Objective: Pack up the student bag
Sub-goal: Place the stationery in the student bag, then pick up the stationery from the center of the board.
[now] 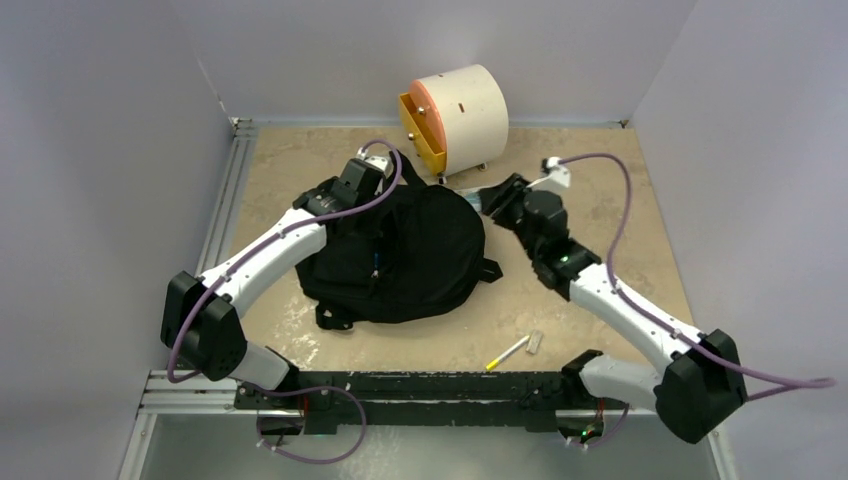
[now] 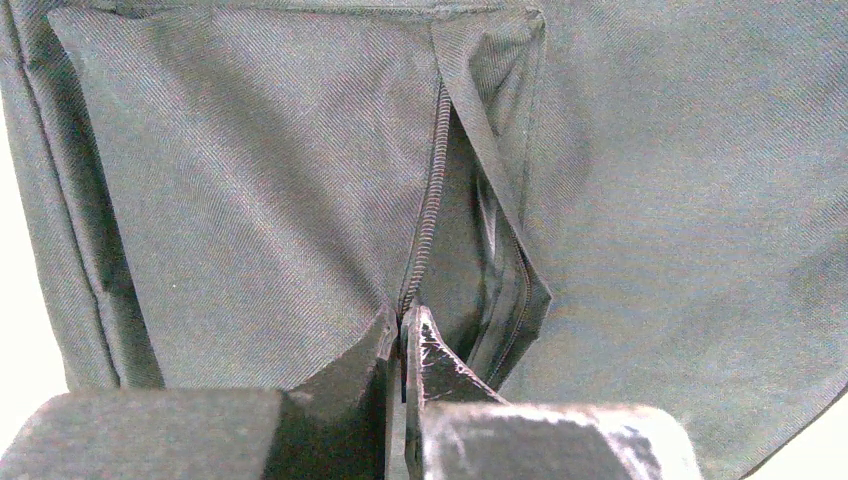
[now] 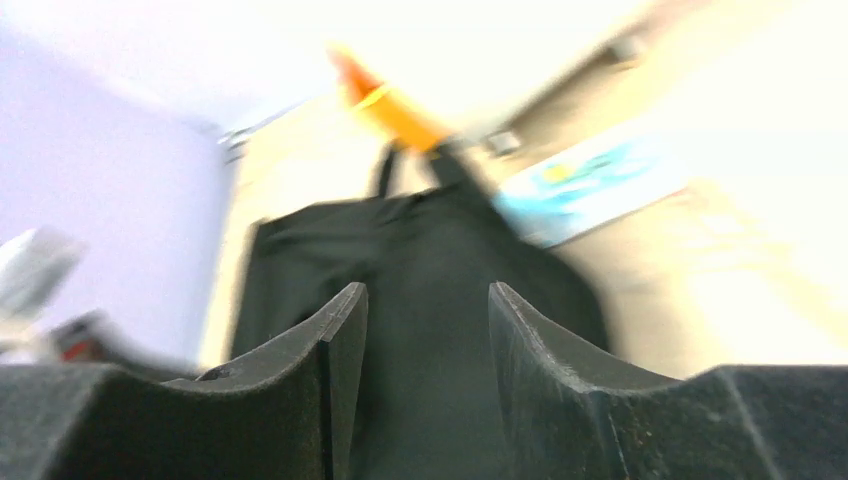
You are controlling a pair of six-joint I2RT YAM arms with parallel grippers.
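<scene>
At the zipper (image 2: 425, 200) of the student bag (image 1: 410, 265), the left claw (image 2: 403, 330) clamps its edge; the right claw (image 3: 426, 295) (empty) stands parted beside the bag.

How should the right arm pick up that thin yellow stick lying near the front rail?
Grip the yellow stick mid-shaft, coming straight down with the right gripper, fingers set across its length. It lies flat and slanted on the table, so only its sides offer a hold.
</scene>
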